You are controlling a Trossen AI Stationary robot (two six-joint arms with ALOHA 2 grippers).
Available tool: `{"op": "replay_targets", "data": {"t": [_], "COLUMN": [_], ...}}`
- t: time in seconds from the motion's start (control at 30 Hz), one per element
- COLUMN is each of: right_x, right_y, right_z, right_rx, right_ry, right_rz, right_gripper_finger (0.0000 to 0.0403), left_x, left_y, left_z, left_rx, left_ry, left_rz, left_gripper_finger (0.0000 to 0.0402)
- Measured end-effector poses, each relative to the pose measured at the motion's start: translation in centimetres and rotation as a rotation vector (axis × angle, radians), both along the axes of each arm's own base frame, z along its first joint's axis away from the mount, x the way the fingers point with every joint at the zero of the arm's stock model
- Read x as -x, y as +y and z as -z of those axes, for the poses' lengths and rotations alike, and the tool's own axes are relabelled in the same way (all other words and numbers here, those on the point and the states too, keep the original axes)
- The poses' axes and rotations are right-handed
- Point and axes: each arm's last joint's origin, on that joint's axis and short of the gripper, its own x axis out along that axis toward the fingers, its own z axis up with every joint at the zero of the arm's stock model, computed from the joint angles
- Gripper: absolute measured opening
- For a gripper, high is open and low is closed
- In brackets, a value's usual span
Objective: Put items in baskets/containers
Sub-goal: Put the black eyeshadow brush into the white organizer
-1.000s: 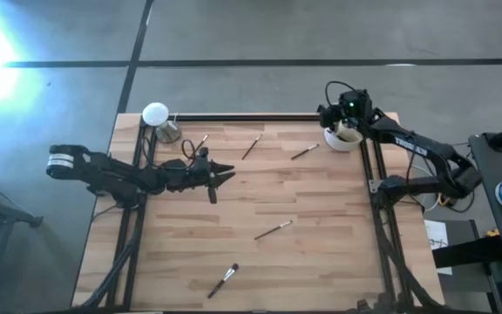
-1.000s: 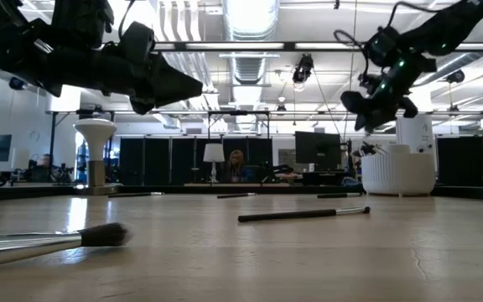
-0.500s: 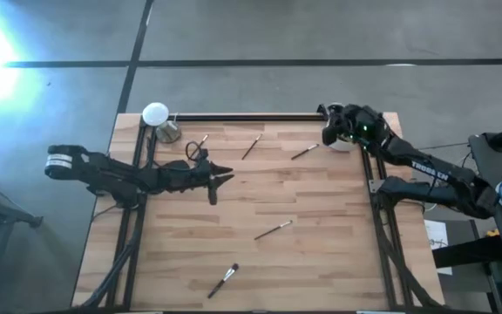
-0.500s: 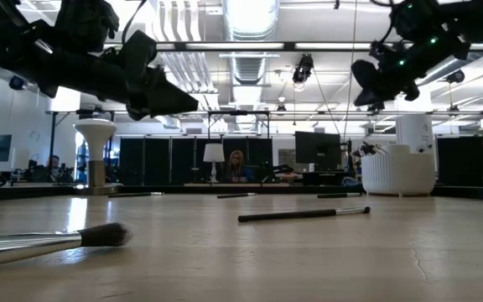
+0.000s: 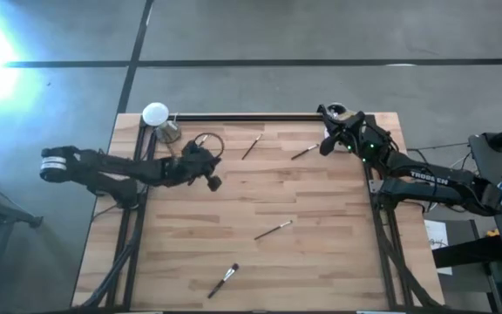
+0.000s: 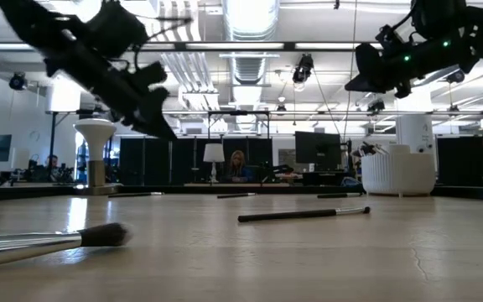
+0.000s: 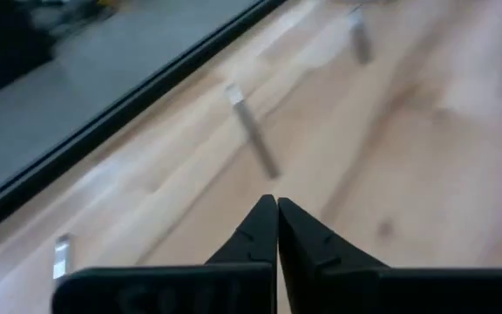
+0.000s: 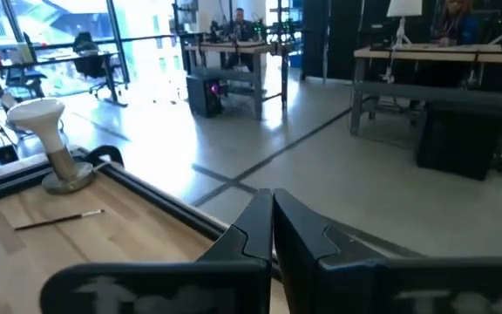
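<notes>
The cream-white cup [image 6: 397, 172] stands at the table's far right with brushes sticking up out of it. In the high view my right arm covers most of it. Thin brushes lie flat on the wood: two at the far middle [image 5: 251, 146] [image 5: 304, 152], one in the middle [image 5: 273, 230], and a fluffy-headed one near the front edge [image 5: 223, 280]. My left gripper [image 7: 277, 212] hangs shut and empty over the table's far left part. My right gripper [image 8: 271, 205] is shut and empty, held level in the air beside the cup.
A flat white disc on a brass-coloured stand [image 5: 157, 118] stands at the far left corner. A dark cable loop [image 5: 206, 139] rises from my left arm. A black rail [image 5: 242, 116] runs along the table's far edge. People sit at desks in the room beyond.
Both grippers have shut on nothing. My left gripper has tipped down from nearly level to a downward slant and drawn back a little toward the table's left edge. My right gripper has left the place above the cup, swung toward the table's middle and tipped up to level.
</notes>
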Motion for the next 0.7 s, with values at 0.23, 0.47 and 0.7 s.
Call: {"op": "replay_targets", "data": {"t": [0.23,0.47,0.7], "right_x": [-0.4,-0.4,-0.4], "right_y": [0.0,0.1,0.1], "right_z": [-0.3,-0.1,-0.1], "right_rx": [-0.010,-0.002,-0.001], "right_ry": [0.008,0.020,0.021], "right_rz": [-0.015,-0.017,-0.019], "right_gripper_finger": [0.0008,0.0008,0.0008], "left_x": [-1.5,-2.5,-1.8], "left_y": [4.8,9.2,12.4], "left_z": [0.3,0.5,1.6], "left_rx": [0.097,0.205,0.262], "left_ry": [0.151,0.220,0.293], "left_rz": [-0.148,-0.240,-0.341], "left_gripper_finger": [0.0006,0.0057,0.0105]}}
